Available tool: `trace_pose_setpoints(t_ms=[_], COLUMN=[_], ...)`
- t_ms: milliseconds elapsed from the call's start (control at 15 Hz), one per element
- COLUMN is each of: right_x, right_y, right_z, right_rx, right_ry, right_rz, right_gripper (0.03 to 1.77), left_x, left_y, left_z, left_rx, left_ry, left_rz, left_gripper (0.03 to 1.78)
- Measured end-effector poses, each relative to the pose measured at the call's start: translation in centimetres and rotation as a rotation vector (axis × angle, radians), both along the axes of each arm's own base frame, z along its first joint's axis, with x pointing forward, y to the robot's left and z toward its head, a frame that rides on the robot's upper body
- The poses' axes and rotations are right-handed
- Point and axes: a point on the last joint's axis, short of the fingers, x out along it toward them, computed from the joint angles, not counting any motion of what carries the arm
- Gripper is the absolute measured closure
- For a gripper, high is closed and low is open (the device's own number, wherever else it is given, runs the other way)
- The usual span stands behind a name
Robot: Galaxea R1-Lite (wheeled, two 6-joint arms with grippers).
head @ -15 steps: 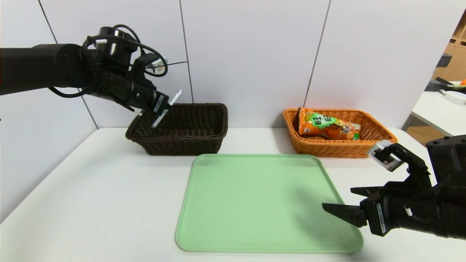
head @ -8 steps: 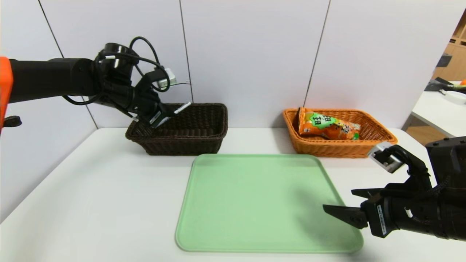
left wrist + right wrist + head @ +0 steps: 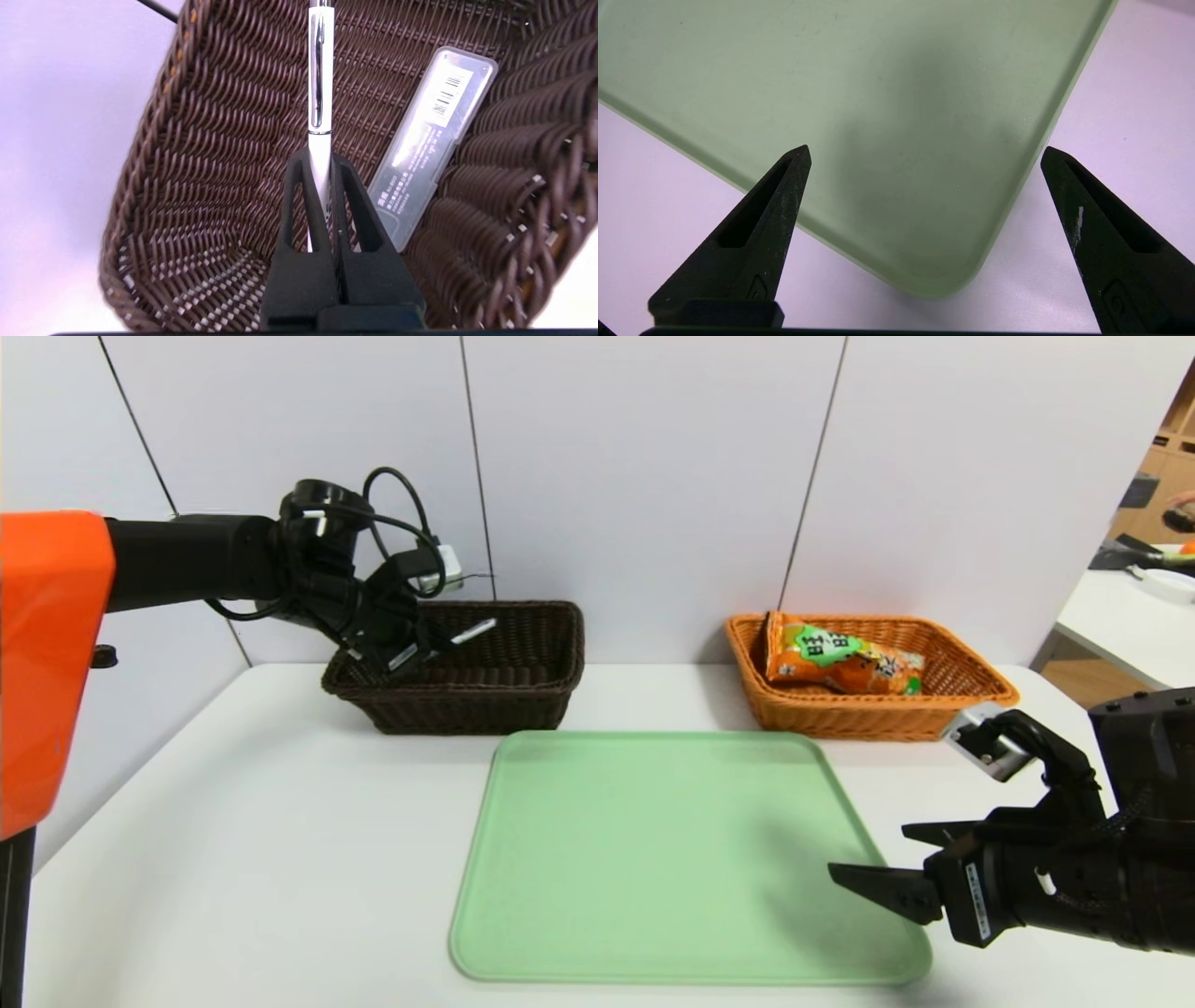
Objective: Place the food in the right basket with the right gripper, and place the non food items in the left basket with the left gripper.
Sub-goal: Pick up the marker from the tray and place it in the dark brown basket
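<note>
The snack bag (image 3: 840,660) is lying in the orange basket (image 3: 971,695). Over the dark basket (image 3: 523,700), the left gripper (image 3: 420,649) has its fingers clamped on a white pen (image 3: 320,93). The right gripper (image 3: 896,868) hangs spread wide by the green tray (image 3: 653,859).

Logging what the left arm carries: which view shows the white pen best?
The left wrist view: the pen fills the frame's middle, clamped in the left end effector above the dark basket, clip visible. The head view shows it only as a small white sliver. The right wrist view shows none of it.
</note>
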Motion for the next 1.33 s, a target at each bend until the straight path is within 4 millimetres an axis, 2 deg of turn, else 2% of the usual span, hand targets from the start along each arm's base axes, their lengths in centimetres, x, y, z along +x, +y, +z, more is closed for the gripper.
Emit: trace_pose_setpoints(t_ms=[333,667,1000,1133,1333], right_x=[0.3,0.5,0.5,0.5,0.4], right_y=[0.1,0.2,0.2,0.2,0.1], right_z=[-0.1,-0.2,-0.3,-0.3,0.0], right_rx=[-0.001,-0.003,-0.002,-0.002,0.000], right_ry=[0.002,0.008,0.011,0.009,-0.003], right_rz=[0.000,0.000,-0.001,-0.001,-0.003], right_gripper=[0.10,0.10,0.10,0.10,0.10], left_x=[0.7,1.1,1.0,0.8,0.0], left_y=[-0.1,-0.2,-0.3,-0.3,-0.3], left_z=[-1.0,-0.9,-0.8,-0.3,1.5], left_rx=[-0.014,-0.025,-0.047,-0.080,-0.220], left_ry=[0.020,0.014,0.029,0.039,0.094], left_rz=[-0.013,-0.011,0.006,0.031,0.135], left_gripper=[1.74,1.74,0.99,0.79,0.57])
